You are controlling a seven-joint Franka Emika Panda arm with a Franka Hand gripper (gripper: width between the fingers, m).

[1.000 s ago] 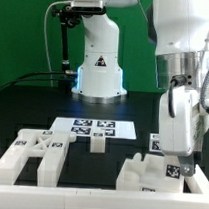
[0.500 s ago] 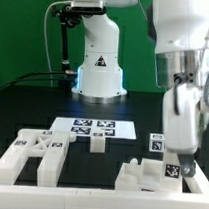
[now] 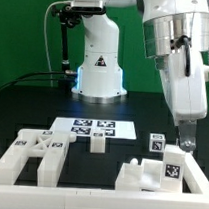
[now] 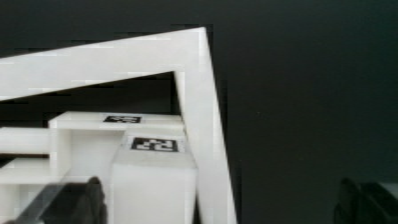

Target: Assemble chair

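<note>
Exterior view: two chunky white pieces, forked chair part [image 3: 27, 154] and stepped chair part [image 3: 156, 177], one marker board [image 3: 91, 129] behind; gripper [image 3: 187, 147] above the stepped one, fingers spread

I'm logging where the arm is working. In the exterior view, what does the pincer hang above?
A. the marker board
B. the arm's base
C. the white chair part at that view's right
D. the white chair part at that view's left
C: the pincer hangs just above the white chair part at the exterior view's right, clear of the marker board.
</note>
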